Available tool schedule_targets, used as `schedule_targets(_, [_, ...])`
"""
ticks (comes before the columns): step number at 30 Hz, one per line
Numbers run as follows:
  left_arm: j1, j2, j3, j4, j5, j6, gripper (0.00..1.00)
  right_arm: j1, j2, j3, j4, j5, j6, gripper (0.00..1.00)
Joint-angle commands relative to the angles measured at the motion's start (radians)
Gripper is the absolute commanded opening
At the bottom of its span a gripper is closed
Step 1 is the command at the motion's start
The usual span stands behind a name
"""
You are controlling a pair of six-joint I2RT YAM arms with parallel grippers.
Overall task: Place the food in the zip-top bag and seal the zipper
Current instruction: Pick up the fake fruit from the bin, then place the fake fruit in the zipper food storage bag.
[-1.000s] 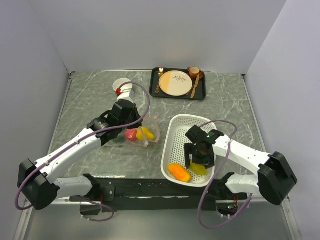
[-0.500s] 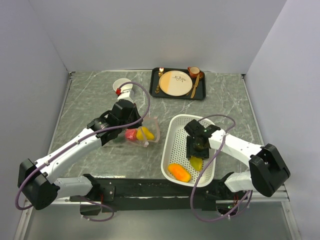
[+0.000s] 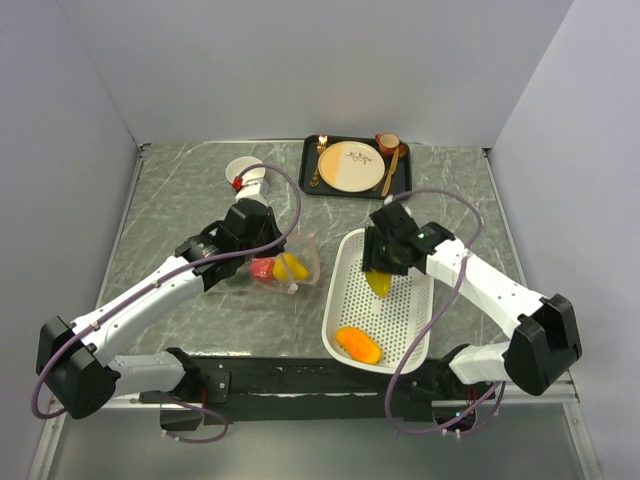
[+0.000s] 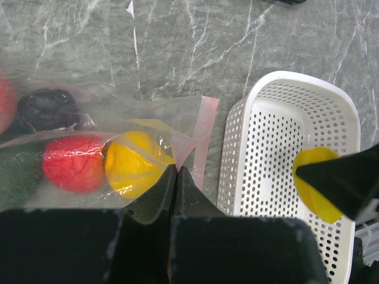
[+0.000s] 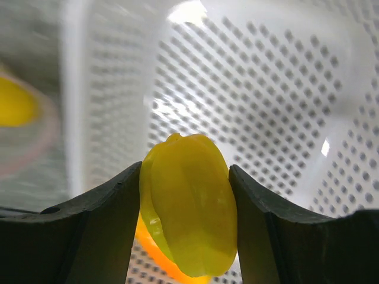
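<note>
Grey marble-look table [image 3: 180,190], plain pale walls all round, so nothing distracting.

The left gripper [image 4: 176,170] is pinched fully closed on the film at the mouth of the zip-top bag [image 4: 89,112], right beside the pink zipper [image 4: 204,136]. The bag lies left of the white basket [image 3: 345,262], mouth facing it. Inside I can see a red fruit [image 4: 72,163], a yellow fruit [image 4: 133,164], a dark one [image 4: 47,109] and a bit of green at the edge.

The right gripper [image 5: 188,195] is partly closed, with both fingers flat against the sides of the yellow-green piece [image 5: 188,219]. It has it up over the far-left part of the basket. An orange piece [image 3: 357,344] sits at the near end of the basket.

So I'd call this the carry-over step, with at least one more fruit to go and the zipper not sealed.

How I'd do it:
- clear the basket's left wall first, then drop low toward the mouth
- aim between the two layers of film, beside the pinched spot and not on top of it
- only let go once the piece is past the pink strip, or it probably rolls out onto the table
- left side just holds the lip up and steady

Can't tell from these views how wide the mouth gapes, so go in slow.
</note>
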Motion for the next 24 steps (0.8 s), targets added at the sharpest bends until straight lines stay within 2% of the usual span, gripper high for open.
schedule_targets(1, [-0.004,-0.012,0.033,0.03,0.009,0.016,0.01,-0.004,-0.037,0.124,0.172,-0.098,0.02,0.16])
schedule_targets(4, [-0.004,-0.014,0.045,0.024,0.015,0.016,0.01,0.002,-0.005,0.144,0.306,-0.235,0.058,0.17])
schedule_targets(7, [-0.004,-0.018,0.057,0.021,0.015,0.016,0.01,0.034,0.053,0.153,0.384,-0.279,0.09,0.17])
schedule_targets(16, [-0.004,-0.025,0.076,0.016,0.021,0.016,0.01,0.129,0.15,0.101,0.587,-0.306,0.175,0.17])
schedule_targets(24, [-0.004,-0.034,0.079,0.027,0.035,0.004,0.01,0.185,0.213,0.139,0.627,-0.293,0.19,0.18])
